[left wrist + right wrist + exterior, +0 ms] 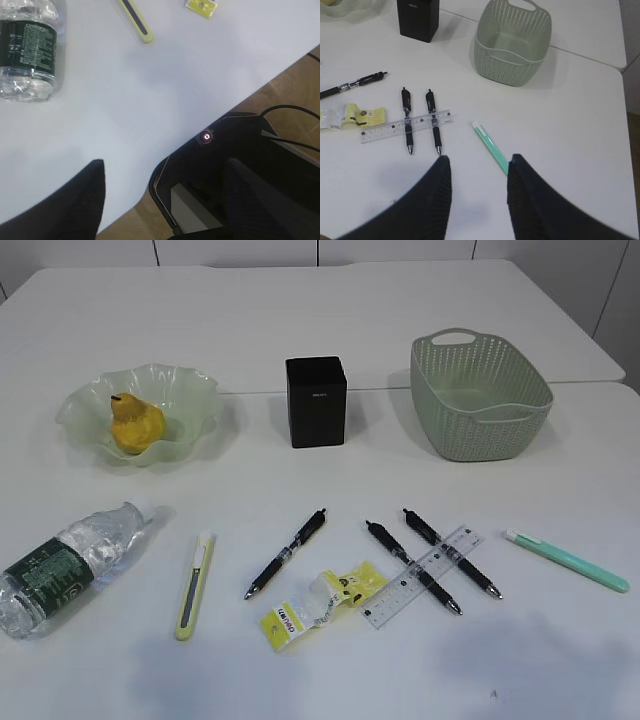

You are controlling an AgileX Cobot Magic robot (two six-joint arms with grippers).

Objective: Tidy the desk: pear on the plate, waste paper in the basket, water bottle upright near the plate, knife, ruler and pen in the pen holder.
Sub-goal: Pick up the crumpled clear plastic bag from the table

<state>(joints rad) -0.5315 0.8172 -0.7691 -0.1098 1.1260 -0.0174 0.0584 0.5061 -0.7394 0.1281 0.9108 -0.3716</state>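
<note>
Hovering empty, both parted: left end effector (162, 200), right end effector (479, 192).

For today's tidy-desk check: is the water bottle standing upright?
No, the water bottle lies on its side on the table, left of the yellow knife.

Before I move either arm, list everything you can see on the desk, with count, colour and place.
ruffled glass plate: one, pale green, far left
pear: one, yellow, on the plate
square pen holder: one, black, far centre
woven plastic basket: one, sage green, far right
clear water bottle: one, green label, lying near left
utility knives: two, yellow-green left of centre, teal near right
pens: three, black, one at centre, two under the ruler
clear plastic ruler: one, across those two pens
crumpled wrapper: one, yellow and white, front centre
left gripper: black, jaws open over the desk's near edge
right gripper: black, jaws open, above the teal knife
</note>
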